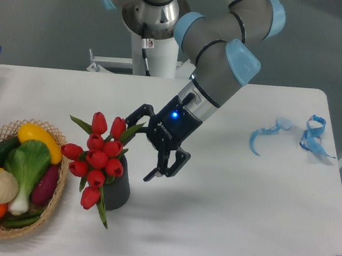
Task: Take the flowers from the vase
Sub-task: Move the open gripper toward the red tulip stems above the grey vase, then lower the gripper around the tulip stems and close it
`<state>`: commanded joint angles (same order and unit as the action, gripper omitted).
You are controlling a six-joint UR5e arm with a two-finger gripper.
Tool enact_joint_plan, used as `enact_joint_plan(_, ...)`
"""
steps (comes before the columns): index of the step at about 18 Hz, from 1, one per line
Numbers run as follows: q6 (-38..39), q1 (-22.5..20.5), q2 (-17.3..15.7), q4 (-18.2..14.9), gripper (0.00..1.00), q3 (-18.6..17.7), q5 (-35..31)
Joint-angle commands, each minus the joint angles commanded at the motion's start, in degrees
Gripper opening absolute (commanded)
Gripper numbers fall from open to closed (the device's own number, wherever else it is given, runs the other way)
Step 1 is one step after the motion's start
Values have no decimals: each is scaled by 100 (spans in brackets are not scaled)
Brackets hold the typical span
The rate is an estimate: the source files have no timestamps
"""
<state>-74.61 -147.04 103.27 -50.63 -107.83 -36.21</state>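
You see the pincer [145, 145] standing with its jaws spread wide and nothing between them, just to the right of the flowers [98, 156] in the lower left of the frame; one finger [136, 114] lies close to the upper leaves, the other [167, 166] hangs lower at the right. I judge that you keep it so wide because the bunch is broad and the buds fan out. The flowers are not yet lifted: their stems sit in the vase [118, 189], which stands upright on the worktop [228, 224], just beside the wicker basket [54, 204] of vegetables. The arm comes in slanted from the upper right, probably so that the fingers can reach around the stems without pushing the vase toward the basket.
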Motion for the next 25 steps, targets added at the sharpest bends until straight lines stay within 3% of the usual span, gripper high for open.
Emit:
enact_joint_plan(8,35,413,44,18,100,-27,176)
enact_joint_plan(14,17,492,158,53,100,43,185)
enact_joint_plan(15,26,492,167,140,95,43,185)
enact_joint_plan(19,26,492,184,220,55,34,185)
enact_joint_plan(22,43,457,176,220,42,43,193)
enact_joint_plan(25,104,422,141,211,36,52,290)
